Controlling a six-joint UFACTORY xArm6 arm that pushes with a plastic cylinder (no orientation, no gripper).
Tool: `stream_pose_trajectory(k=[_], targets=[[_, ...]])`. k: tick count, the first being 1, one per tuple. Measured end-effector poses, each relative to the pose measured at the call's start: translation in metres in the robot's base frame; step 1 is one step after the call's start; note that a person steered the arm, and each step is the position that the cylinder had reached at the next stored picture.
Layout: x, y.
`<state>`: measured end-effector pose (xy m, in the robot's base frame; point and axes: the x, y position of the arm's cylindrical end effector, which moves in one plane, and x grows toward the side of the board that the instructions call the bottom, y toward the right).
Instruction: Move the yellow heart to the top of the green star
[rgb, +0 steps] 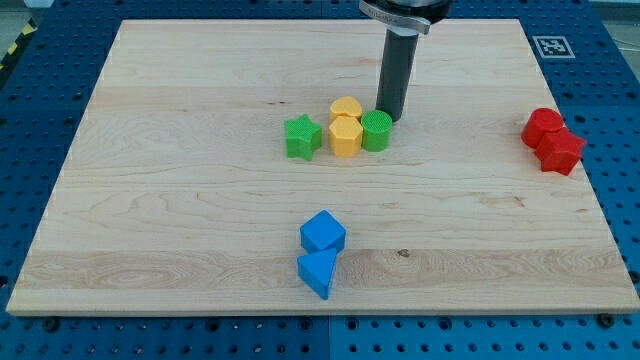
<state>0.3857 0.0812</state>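
Observation:
A green star (302, 137) lies near the middle of the wooden board (150, 200). To its right are two yellow blocks touching each other: a yellow heart (346, 107) behind and a yellow hexagon (345, 136) in front. A green round block (376, 131) touches the hexagon's right side. My tip (388, 117) is just behind and to the right of the green round block, right of the yellow heart, close to both.
Two red blocks (552, 141) sit together at the board's right edge. A blue cube-like block (323, 232) and a blue triangular block (317, 272) sit together near the view's bottom centre. A marker tag (549, 46) is at the top right corner.

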Motion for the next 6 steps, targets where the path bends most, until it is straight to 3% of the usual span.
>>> stream_pose_trajectory(k=[2, 6], targets=[[0.026, 0.017], [0.012, 0.016]])
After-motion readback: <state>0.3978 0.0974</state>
